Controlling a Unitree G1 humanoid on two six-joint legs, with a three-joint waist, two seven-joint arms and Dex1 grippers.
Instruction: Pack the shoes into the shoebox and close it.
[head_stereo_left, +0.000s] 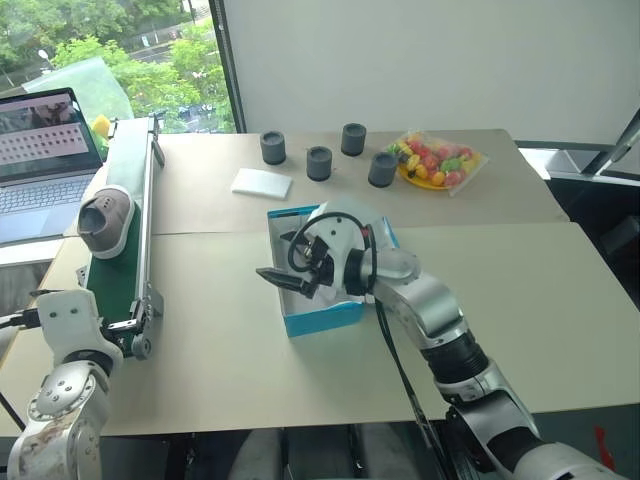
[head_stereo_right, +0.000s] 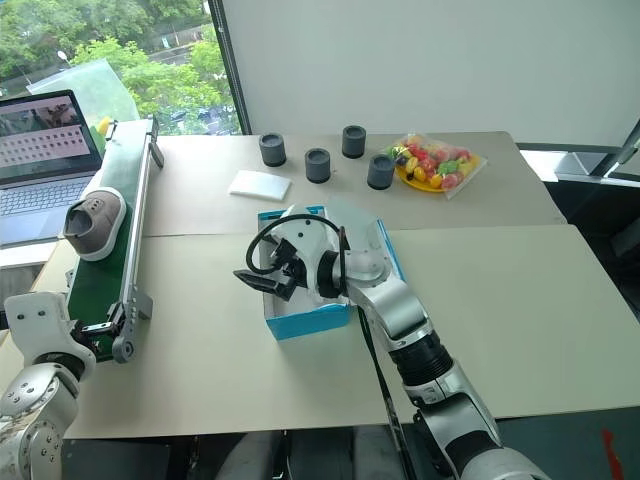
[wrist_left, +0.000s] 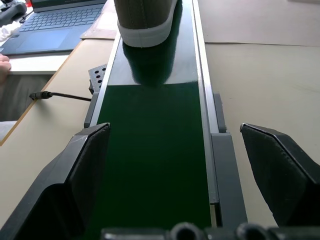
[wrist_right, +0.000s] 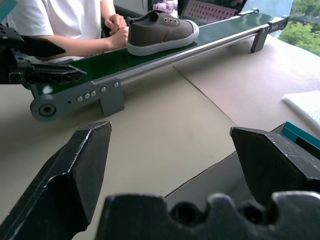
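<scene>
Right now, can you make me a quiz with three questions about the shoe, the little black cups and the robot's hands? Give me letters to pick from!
1. Where is the shoe?
A. inside the shoebox
B. on the green conveyor
C. on the laptop

2. How many dark cups stand on the table?
A. two
B. four
C. six

3. How is the left gripper?
A. open, holding nothing
B. shut on the shoe
C. shut on a cup

Answers:
1. B: the shoe lies on the green conveyor, away from the shoebox.
2. B: four cups stand in a loose row beside the bag of fruit.
3. A: its two fingers stand wide apart over the belt, with the shoe farther up it. The right gripper is open too.
</scene>
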